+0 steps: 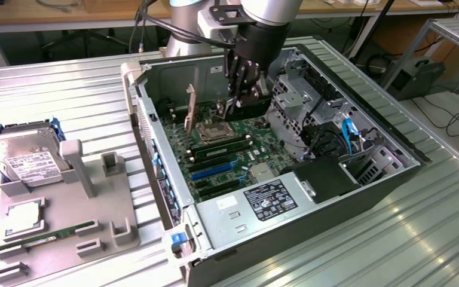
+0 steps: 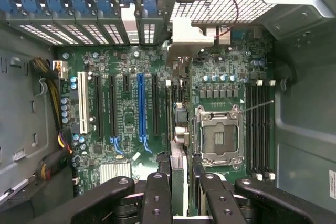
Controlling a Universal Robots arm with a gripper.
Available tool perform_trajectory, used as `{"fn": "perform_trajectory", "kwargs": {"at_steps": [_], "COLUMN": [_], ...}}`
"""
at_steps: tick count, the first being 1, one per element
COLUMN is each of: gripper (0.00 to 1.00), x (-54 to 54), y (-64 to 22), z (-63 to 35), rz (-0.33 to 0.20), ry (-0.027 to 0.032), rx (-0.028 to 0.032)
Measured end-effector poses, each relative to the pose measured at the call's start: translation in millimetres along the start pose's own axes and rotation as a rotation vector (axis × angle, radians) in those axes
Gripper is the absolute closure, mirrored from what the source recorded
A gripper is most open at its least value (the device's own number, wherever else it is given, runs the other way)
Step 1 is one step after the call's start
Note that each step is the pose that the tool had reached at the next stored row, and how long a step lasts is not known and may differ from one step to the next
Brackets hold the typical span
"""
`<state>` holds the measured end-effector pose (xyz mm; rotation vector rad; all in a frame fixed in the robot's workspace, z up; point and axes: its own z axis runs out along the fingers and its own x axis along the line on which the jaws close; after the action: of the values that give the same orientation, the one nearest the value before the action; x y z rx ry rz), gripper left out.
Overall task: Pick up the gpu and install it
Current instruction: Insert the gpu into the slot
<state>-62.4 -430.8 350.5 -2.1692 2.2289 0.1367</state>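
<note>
Black pincer (image 2: 178,192) fingers clamp the gpu (image 2: 179,129) edge-on, held upright above the motherboard (image 2: 126,129) so it can meet a slot.

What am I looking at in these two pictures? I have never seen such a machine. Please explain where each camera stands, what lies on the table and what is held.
The machine is a grey robot arm whose black fingers reach down into an open black computer case that lies on a ribbed metal table. One picture comes from a camera beside the table. The other comes from a camera on the arm's wrist and looks straight down onto the green motherboard. There the fingers appear to be closed on a thin black expansion card, the gpu, seen edge-on. On the exterior view's left, a grey plastic holder carries a silver hard drive with a white label, a square processor chip and a slim green memory stick.
</note>
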Motion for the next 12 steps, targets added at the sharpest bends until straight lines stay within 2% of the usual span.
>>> {"fn": "perform_trajectory", "kwargs": {"at_steps": [12], "gripper": [0.74], "x": [1.3], "y": [1.6], "z": [1.6], "rz": [0.0], "ry": [0.0], "rx": [0.0]}}
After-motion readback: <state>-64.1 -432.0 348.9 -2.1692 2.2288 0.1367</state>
